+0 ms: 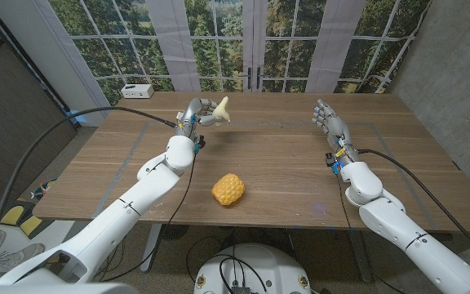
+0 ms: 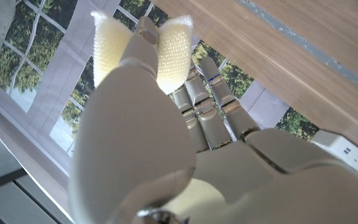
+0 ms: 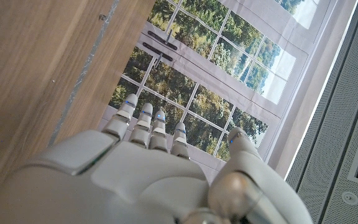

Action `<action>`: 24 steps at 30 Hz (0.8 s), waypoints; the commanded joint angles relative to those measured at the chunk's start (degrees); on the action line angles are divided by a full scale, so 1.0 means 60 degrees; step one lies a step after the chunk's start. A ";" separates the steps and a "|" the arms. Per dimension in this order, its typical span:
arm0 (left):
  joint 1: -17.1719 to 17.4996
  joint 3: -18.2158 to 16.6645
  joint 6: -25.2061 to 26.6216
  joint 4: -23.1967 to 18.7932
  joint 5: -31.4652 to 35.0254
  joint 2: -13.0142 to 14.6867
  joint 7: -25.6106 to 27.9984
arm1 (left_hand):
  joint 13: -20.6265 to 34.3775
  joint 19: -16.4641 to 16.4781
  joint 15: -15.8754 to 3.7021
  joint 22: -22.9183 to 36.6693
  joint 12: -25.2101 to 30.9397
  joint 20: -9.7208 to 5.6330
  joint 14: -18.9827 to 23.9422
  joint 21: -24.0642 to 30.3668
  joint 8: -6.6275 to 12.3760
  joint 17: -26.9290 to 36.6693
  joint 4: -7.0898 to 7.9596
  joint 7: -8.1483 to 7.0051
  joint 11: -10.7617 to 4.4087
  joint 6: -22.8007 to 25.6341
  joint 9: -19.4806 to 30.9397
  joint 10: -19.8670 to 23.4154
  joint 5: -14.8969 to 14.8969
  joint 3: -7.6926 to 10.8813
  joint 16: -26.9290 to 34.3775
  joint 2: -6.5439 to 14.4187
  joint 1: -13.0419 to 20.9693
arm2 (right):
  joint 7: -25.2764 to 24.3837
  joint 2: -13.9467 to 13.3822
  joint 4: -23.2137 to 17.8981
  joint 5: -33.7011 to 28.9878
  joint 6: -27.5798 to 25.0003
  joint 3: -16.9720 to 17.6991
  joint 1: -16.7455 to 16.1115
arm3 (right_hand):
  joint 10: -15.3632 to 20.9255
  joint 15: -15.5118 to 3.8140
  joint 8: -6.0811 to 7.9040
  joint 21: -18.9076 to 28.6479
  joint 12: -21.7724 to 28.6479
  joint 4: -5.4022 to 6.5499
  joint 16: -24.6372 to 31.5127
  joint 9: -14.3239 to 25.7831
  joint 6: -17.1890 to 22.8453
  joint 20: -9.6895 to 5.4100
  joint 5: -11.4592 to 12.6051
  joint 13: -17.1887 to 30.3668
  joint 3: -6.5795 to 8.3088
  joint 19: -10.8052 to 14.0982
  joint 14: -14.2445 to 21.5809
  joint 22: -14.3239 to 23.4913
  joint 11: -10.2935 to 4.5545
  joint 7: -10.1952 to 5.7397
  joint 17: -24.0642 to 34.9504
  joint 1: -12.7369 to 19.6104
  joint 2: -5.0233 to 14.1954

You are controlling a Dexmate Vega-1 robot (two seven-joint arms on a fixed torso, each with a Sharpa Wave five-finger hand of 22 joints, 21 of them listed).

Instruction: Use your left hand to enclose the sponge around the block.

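My left hand (image 1: 192, 114) is raised over the table's far left part and pinches a pale cream sponge (image 1: 221, 109). In the left wrist view the sponge (image 2: 171, 51) shows as two soft flaps folded up around my fingertips; whatever lies inside the fold is hidden. A bumpy yellow-orange lump (image 1: 228, 189) lies alone on the wooden table (image 1: 284, 163) near the middle front, well apart from both hands. My right hand (image 1: 331, 124) stands over the table's right side with fingers apart and nothing in it.
A white power strip (image 1: 136, 90) sits at the table's back left corner, close behind my left hand, and appears as a white strip (image 2: 350, 157) in the left wrist view. Grey tape lines (image 1: 300, 124) mark the tabletop. Windows stand behind the table.
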 commanded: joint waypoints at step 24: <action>-0.0934 -0.0255 -0.1274 0.1867 -0.4736 -0.0433 -0.1730 | 0.1317 -0.0119 -0.1081 0.0020 -0.0049 0.0042 0.0579 0.0278 0.0031 0.0089 0.0066 -0.0034 -0.1320 0.1520 0.0106 0.1386 0.0282 0.0033 0.0007 0.0495 0.0360 | -0.1381 -0.0136 -0.1096 -0.0682 -0.0391 0.0951 -0.0820 | 0.0259 -0.0014 0.0093 -0.0004 0.0020 -0.0011 0.0027 0.0036 0.0282 0.0020 0.0037 0.0032 0.0033 0.0133 0.0150 0.0034 0.0024 0.0039 0.0026 -0.0061 -0.0049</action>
